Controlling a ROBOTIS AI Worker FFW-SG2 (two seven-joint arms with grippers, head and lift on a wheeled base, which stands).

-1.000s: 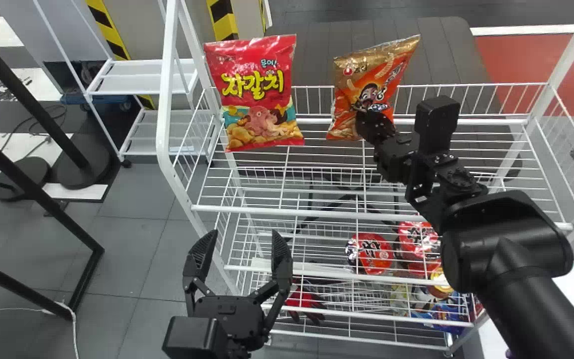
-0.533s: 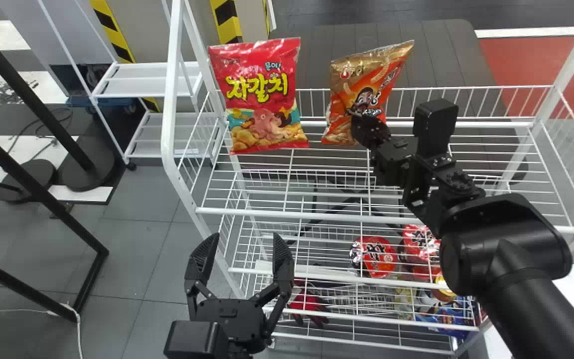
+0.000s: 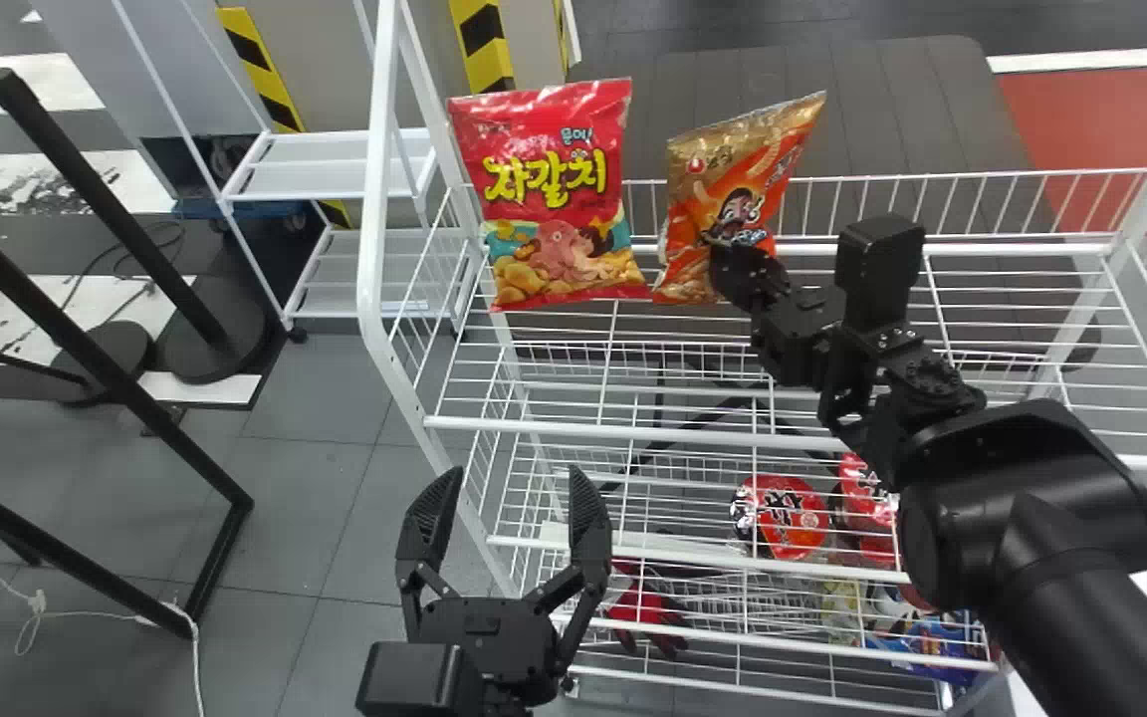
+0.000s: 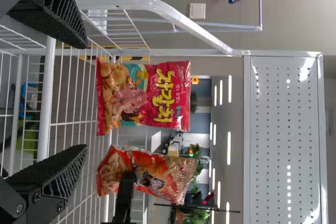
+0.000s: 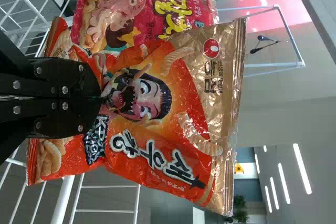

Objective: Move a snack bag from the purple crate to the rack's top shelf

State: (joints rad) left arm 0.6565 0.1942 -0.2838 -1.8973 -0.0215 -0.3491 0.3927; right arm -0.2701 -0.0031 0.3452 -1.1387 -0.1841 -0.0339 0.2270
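Right gripper [image 3: 720, 257]: jaws clenched on orange-gold foil pillow bag [image 3: 728, 189].
Red foil pillow bag [image 3: 546, 179] left of jaws, contact unclear; left gripper [image 3: 517, 480] released.

Snack bag [image 3: 712, 209], second bag [image 3: 547, 224] left, shelf [image 3: 633, 432] below

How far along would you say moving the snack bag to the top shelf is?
Lifting looks done: the orange bag is up at the top shelf, beside the red bag. It is in hand, pinched by the right pincer. Letting go remains, perhaps after lowering; I cannot tell whether it touches the shelf.
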